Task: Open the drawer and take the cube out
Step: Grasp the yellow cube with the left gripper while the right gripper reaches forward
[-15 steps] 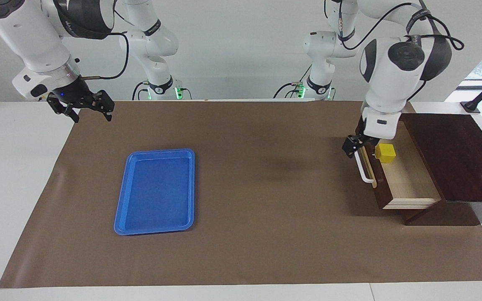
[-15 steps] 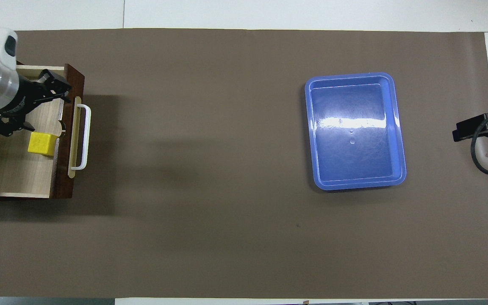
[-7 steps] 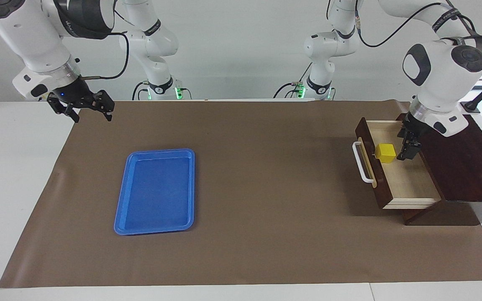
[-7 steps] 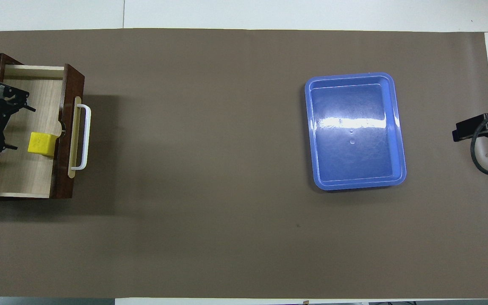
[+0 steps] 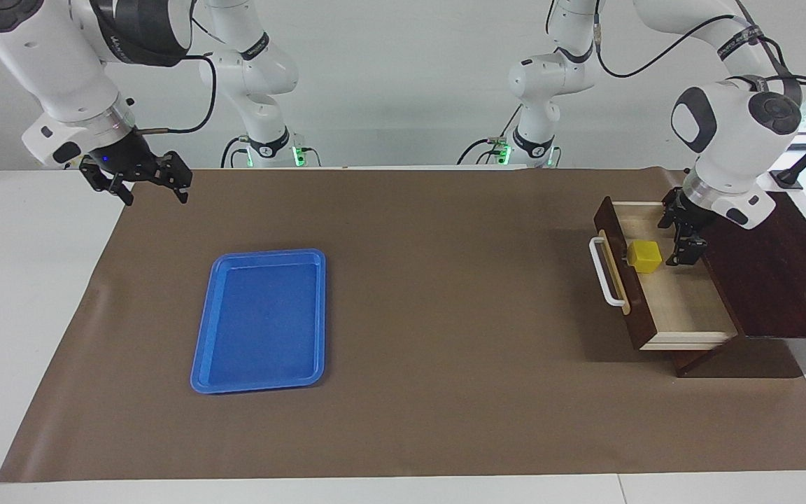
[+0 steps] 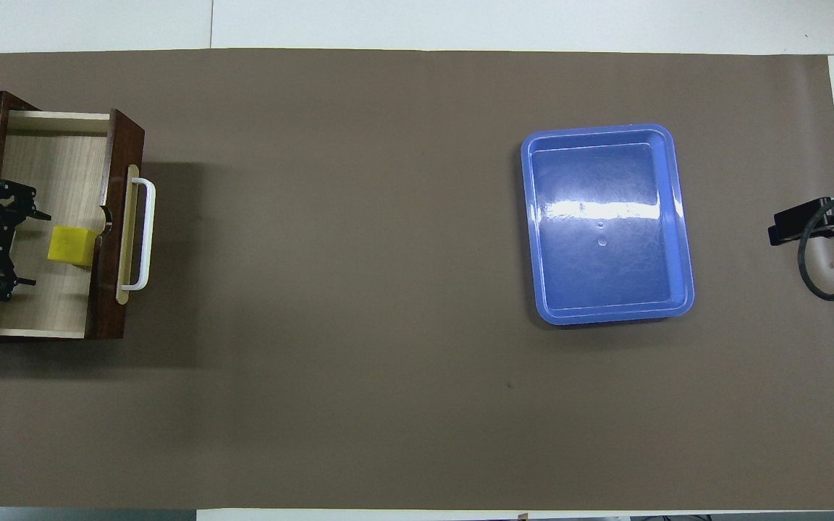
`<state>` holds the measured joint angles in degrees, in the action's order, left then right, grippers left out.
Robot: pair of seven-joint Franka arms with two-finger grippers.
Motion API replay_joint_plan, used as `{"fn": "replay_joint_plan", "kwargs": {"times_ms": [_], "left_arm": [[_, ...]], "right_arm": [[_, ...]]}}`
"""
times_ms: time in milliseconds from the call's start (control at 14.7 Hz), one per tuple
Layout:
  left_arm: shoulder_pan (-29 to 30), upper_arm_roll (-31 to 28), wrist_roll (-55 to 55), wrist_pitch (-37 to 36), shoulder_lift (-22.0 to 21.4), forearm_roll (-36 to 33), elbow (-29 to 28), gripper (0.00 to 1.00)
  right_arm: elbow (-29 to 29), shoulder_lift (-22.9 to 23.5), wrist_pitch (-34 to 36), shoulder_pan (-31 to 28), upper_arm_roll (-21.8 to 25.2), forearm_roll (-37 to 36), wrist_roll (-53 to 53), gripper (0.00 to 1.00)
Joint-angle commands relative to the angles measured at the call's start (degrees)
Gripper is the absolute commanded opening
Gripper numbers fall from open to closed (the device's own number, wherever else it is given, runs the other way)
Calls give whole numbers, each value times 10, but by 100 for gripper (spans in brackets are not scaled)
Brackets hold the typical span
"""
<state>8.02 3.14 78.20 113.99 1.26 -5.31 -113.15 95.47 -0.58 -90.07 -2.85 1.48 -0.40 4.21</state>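
Observation:
The drawer of the dark brown wooden box stands pulled out, its white bar handle toward the table's middle. The yellow cube sits on the pale drawer floor just inside the front panel. My left gripper is open and low over the drawer, beside the cube on the box's side, not touching it. In the overhead view the drawer, cube and left gripper show the same, with the fingers spread wider than the cube. My right gripper waits open over the mat's end edge.
A flat blue tray lies empty on the brown mat toward the right arm's end; it also shows in the overhead view. The right gripper shows at the mat's edge there. Bare mat lies between tray and drawer.
The left gripper left the drawer handle, swung over the open drawer to the box side of the cube, then lined up with the cube. The drawer, cube and right arm stayed put.

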Motion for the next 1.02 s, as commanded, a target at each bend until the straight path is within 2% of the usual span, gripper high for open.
{"fn": "replay_joint_plan", "kwargs": {"times_ms": [0, 408, 475, 543, 679, 747, 815, 951], "left_arm": [[-7, 5, 55, 31, -16, 8, -27, 100], [2, 5, 60, 55, -17, 25, -56, 100], [1, 5, 64, 55, -15, 27, -56, 96], [-1, 5, 76, 56, -14, 32, -55, 74], [1, 5, 84, 54, -11, 38, -45, 20], [1, 5, 85, 50, -10, 39, -41, 0], [1, 5, 85, 34, -7, 39, -26, 0], [-2, 4, 87, -65, 24, 38, 68, 0]], "right_arm": [[66, -35, -28, 0, -8, 18, -88, 100], [120, -29, -70, 40, -9, 138, -373, 100], [130, -24, -85, 52, -9, 162, -424, 100], [137, -18, -100, 64, -9, 177, -466, 100], [144, -4, -132, 89, -9, 216, -551, 100], [146, 3, -147, 100, -9, 240, -593, 100], [150, 15, -173, 122, -9, 262, -642, 100], [154, 35, -217, 151, -9, 305, -715, 100]]}}
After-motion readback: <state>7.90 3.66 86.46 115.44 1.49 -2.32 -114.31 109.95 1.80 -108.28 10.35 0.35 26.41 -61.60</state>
